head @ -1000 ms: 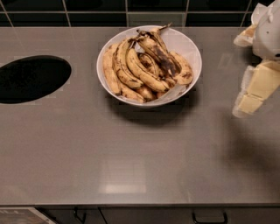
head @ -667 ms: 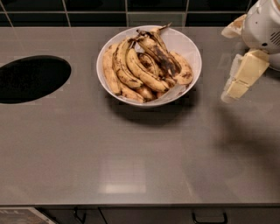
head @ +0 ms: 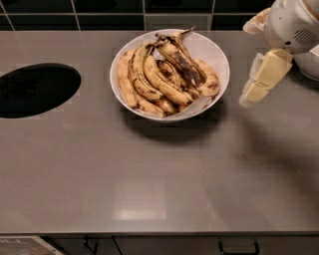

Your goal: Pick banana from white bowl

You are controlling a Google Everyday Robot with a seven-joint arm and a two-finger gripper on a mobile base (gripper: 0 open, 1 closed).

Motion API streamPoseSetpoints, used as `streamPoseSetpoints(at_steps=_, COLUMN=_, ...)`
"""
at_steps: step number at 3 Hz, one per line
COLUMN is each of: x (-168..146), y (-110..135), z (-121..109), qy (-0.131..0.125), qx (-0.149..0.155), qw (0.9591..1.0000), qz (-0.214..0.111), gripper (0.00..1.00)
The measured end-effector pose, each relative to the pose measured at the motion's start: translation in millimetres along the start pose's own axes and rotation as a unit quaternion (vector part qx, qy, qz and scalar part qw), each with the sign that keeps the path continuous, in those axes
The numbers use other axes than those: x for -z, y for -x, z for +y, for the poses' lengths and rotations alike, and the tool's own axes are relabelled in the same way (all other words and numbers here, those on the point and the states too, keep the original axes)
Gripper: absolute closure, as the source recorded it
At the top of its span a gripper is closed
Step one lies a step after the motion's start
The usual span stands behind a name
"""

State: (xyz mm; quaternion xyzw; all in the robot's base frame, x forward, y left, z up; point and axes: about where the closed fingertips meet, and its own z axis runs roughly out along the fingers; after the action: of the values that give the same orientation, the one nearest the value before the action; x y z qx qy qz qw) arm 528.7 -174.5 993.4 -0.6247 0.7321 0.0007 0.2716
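The white bowl [head: 215,48] stands on the grey counter at the back, a little right of centre. It holds several bananas lying side by side on a crumpled paper liner. The banana [head: 182,61] with the largest dark patch lies on top, right of the bowl's middle, with its dark stem pointing to the back. My gripper [head: 250,94] hangs in the air at the right, just beside the bowl's right rim and apart from it. It holds nothing.
A round black hole [head: 35,89] is cut into the counter at the left. A black tiled wall [head: 109,12] runs along the back. Part of a white object [head: 311,62] shows at the right edge behind my arm. The counter's front edge [head: 159,234] runs along the bottom.
My gripper has moved left and towards the back, closer to the bowl's right rim. The bowl and the bananas have not moved.
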Motion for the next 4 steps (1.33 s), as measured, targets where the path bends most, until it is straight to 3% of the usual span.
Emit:
streamPoseSetpoints(at_steps=1, x=-10, y=25, z=-24, qy=-0.015, qx=0.017, qw=0.9986, qz=-0.048, gripper=0.0)
streamPoseSetpoints(at_steps=2, x=-27, y=53, z=-46, qy=-0.01, qx=0.038, qw=0.9953, qz=-0.088, gripper=0.0)
streamPoseSetpoints(at_steps=3, x=-49, y=77, z=-62, qy=0.014, qx=0.037, qw=0.9897, qz=-0.137, gripper=0.0)
streamPoseSetpoints(at_steps=4, x=-68, y=99, z=-70, qy=0.042, qx=0.026, qw=0.9783, qz=-0.201, gripper=0.0)
